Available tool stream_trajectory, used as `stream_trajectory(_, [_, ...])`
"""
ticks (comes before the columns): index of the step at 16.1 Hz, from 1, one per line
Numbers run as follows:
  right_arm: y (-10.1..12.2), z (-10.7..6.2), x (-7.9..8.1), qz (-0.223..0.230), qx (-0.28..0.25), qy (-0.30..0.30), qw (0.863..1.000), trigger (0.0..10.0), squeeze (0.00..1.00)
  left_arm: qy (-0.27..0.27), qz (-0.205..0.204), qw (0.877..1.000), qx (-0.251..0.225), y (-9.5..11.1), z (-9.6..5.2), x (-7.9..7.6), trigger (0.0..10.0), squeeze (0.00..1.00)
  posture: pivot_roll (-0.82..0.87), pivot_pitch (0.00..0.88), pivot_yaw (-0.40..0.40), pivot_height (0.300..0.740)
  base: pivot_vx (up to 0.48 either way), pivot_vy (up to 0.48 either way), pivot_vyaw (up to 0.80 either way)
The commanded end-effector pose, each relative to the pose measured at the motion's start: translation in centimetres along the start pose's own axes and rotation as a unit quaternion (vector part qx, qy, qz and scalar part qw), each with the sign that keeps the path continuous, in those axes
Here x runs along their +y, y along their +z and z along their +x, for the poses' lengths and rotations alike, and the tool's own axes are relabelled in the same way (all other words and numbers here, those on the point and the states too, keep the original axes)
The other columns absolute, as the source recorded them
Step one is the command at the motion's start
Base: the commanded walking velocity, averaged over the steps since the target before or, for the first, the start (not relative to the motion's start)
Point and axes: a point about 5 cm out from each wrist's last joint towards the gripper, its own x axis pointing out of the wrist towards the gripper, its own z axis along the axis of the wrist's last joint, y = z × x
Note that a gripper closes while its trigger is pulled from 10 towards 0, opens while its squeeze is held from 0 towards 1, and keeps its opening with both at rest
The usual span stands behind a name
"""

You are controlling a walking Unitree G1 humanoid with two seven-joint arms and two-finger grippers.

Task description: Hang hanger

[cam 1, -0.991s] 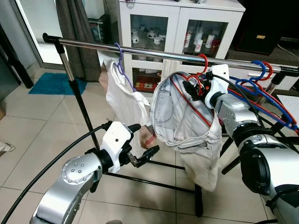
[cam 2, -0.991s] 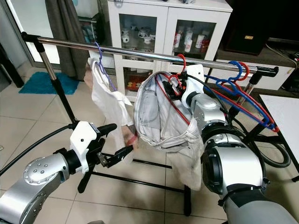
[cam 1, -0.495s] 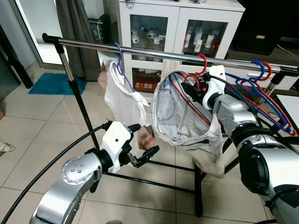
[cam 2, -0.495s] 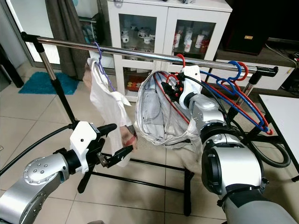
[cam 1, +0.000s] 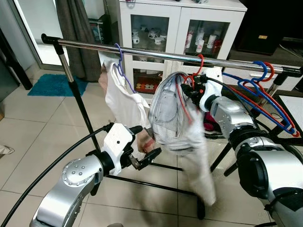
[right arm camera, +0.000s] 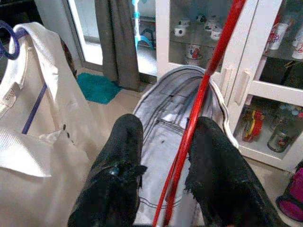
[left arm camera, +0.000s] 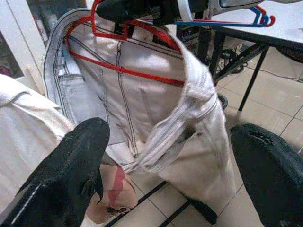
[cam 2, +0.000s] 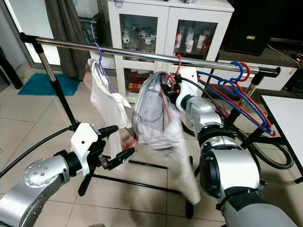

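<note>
Hanger [cam 1: 188, 101], thin stiff red wire weighted by floppy, swinging jeans [cam 1: 177, 123], I judge best held near its hook; right gripper [cam 1: 189, 89] pinches it, left gripper [cam 1: 142, 151] spread, empty.

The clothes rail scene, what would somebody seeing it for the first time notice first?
Most striking are the pale grey jeans on a red hanger, held up by the right gripper just under the metal rail. The hanger's hook is at the rail, the jeans' lower part blurred. Beside them a white shirt hangs on a purple hanger, and the left gripper is open, low in front.
</note>
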Motion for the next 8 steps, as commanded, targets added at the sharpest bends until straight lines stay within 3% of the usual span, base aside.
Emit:
stream_trajectory(1, [0.65, 0.39, 0.51, -0.001, -0.001, 0.002, 1.000, 0.0, 0.00, -0.002, 0.006, 1.000, 0.002, 0.19, 0.08, -0.01, 10.0, 0.13, 0.22, 0.022, -0.043, 0.740, 0.000, 0.000, 0.00])
stream_trajectory(8, [0.49, 0.44, 0.07, -0.008, 0.011, -0.056, 0.998, 0.0, 0.00, 0.002, 0.006, 1.000, 0.002, 0.24, 0.10, 0.04, 10.0, 0.13, 0.22, 0.021, -0.052, 0.740, 0.000, 0.000, 0.00])
